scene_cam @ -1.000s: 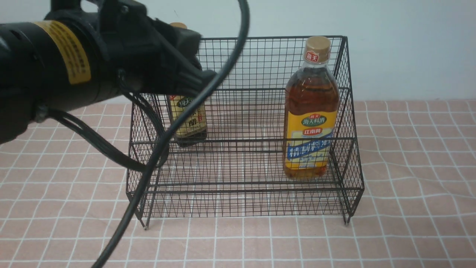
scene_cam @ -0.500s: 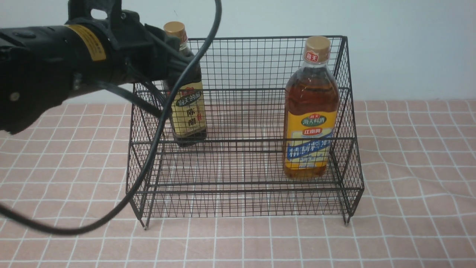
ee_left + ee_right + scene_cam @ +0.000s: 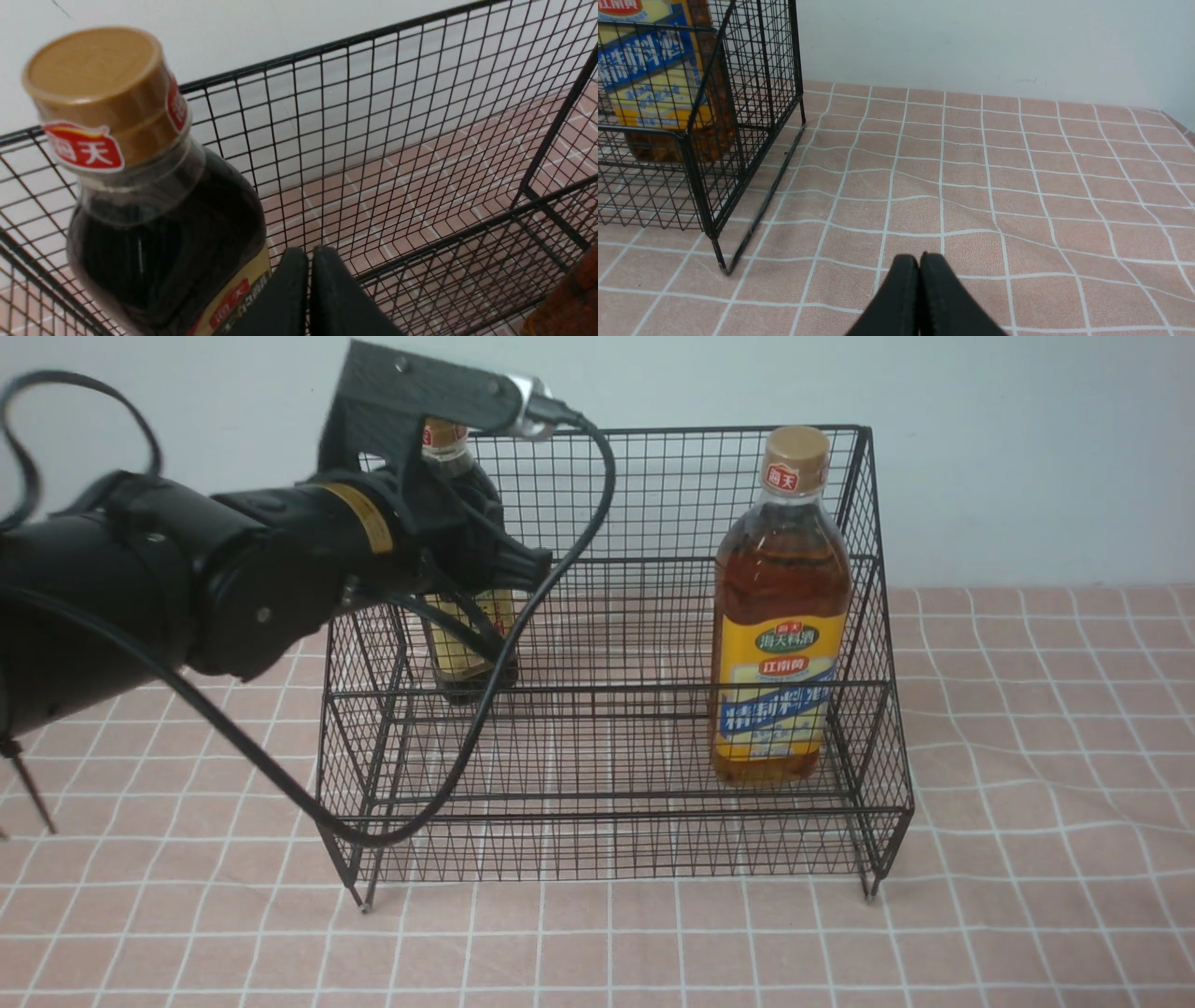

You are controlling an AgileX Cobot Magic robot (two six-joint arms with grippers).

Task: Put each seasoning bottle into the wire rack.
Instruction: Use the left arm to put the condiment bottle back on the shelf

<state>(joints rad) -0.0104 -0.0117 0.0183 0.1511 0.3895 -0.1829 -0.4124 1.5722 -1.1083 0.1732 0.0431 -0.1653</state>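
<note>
Left gripper [image 3: 309,261] has its jaws pressed together, nothing between them; it sits just beside the dark bottle [image 3: 159,219], at shoulder height, apparently not touching. In the front view the left arm [image 3: 187,588] reaches in from the left and covers the bottle's middle. Right gripper [image 3: 919,268] also closed tight on nothing, low over the pink checked tablecloth [image 3: 1017,186], well apart from the wire rack [image 3: 607,709] and to its right.

Dark bottle: upright, long axis vertical, gold cap up, on the rack's upper back tier at the left end, close to the tall back mesh. Beige label faces the front camera, partly hidden by the arm.

Amber bottle [image 3: 782,616]: upright, long axis vertical, gold cap up, on the lower front tier at the right end, just beside the right side wall. Yellow-blue label faces front.

Bottles well apart, rack stands on the tablecloth.
</note>
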